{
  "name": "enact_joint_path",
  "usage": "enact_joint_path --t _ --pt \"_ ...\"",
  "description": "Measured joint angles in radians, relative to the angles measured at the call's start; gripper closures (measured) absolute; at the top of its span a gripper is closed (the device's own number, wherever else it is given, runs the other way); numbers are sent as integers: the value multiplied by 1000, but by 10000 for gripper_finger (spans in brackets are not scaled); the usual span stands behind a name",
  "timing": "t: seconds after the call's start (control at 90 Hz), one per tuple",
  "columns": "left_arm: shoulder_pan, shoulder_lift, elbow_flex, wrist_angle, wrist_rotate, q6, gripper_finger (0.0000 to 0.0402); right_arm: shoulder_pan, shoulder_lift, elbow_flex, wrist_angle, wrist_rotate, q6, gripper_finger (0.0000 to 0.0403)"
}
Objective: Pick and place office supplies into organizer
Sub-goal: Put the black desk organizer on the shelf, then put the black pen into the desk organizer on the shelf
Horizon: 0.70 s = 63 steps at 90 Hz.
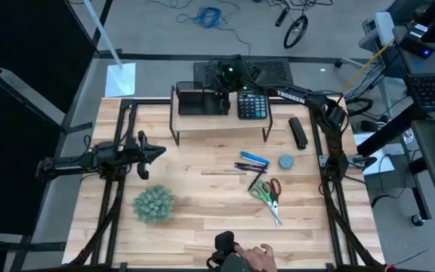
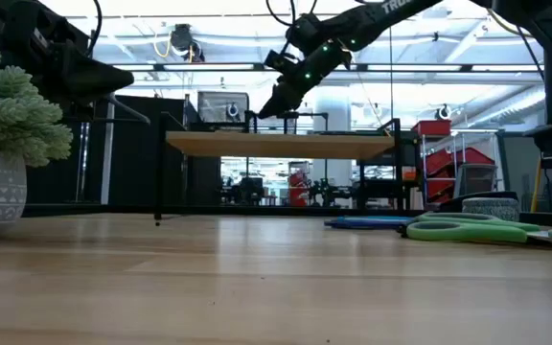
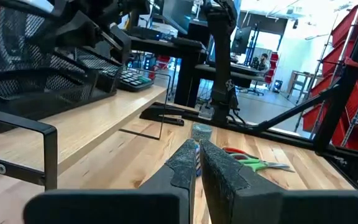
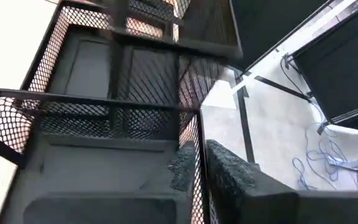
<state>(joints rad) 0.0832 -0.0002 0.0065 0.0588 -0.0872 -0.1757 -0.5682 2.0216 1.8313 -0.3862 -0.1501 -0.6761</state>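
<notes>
At six o'clock on the pale plank surface, a person's hand is cut off by the edge. At about eight o'clock stands a fuzzy green ball plant in a patterned pot. Right of centre lie the green-handled scissors beside the red-handled scissors, their blades pointing toward five o'clock, with slim blue pens and a dark pen just above them and a small round grey item at their one o'clock. A black stapler lies farther back.

At nine o'clock the left tool hovers empty, its ribbed dark fingers pressed nearly together.

At twelve o'clock a light wooden riser carries the black mesh organizer and a calculator. The right tool hangs over the organizer's edge; its padded fingers straddle the wire-mesh wall, closed to a narrow gap, and whether anything is held cannot be told.
</notes>
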Motion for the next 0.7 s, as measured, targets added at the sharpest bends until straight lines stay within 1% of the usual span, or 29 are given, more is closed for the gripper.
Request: enact_joint_path --t 0.222,0.311,0.411,0.489,0.611,0.7 --pt "0 0 0 0 0 0 391 3 10 1 29 -3 -21 319" --pt "0 0 0 0 0 0 391 6 -3 0 39 19 -20 308" --pt "0 0 0 0 0 -1 391 16 -30 16 18 75 -15 299" --pt "0 0 0 0 0 -23 391 36 -59 38 -29 126 6 296" --pt "0 5 0 -31 -9 -49 391 81 -114 88 -148 229 49 296" --pt "0 44 0 -34 -12 -76 391 122 -164 133 -237 278 81 297"
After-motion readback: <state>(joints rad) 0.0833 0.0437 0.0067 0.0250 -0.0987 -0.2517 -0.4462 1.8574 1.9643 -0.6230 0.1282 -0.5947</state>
